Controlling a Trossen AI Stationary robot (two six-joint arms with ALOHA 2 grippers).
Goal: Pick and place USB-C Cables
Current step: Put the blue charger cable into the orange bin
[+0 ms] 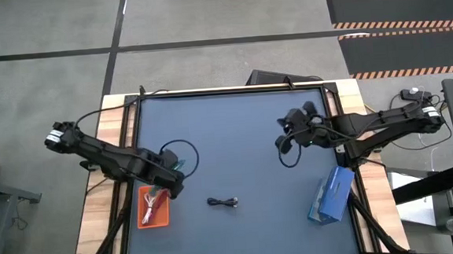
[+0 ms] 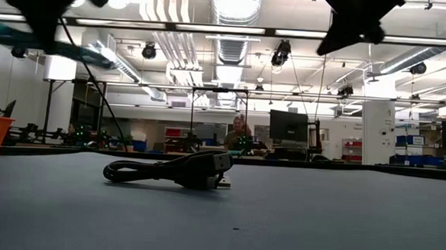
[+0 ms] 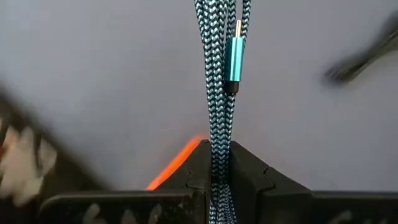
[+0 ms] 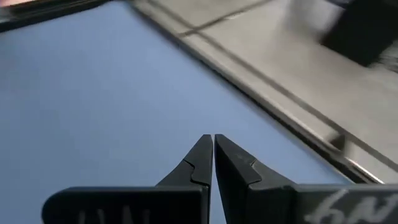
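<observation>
Progress: about half done, my read. Orange plastic tray (image 1: 155, 218) at near left of blue-grey table mat (image 1: 242, 126) already holds white cable bundle (image 1: 148, 216) and magenta-pink cable bundle (image 1: 157, 198). Teal-blue one in transit, black one untouched.
Left gripper (image 3: 219, 163): clamped on teal-blue braided USB-C cable (image 3: 217, 93), raised off the mat just beside the tray's far right corner.
Teal cable axis: runs straight out from the jaws in the wrist view, doubled strands, teal metal plug (image 3: 232, 57) pointing away from gripper; free loop hangs over the mat to the right in the high view.
Black cable bundle (image 1: 223, 202): flat on mat, near centre, right of tray, long axis left-right; plug end faces right in the low view.
Right gripper (image 4: 212, 154): fingers pressed together, nothing held, moving above far right of mat.
Other: flat blue box (image 1: 331, 194) at near right.
Left to do: drop teal, then fetch black.
</observation>
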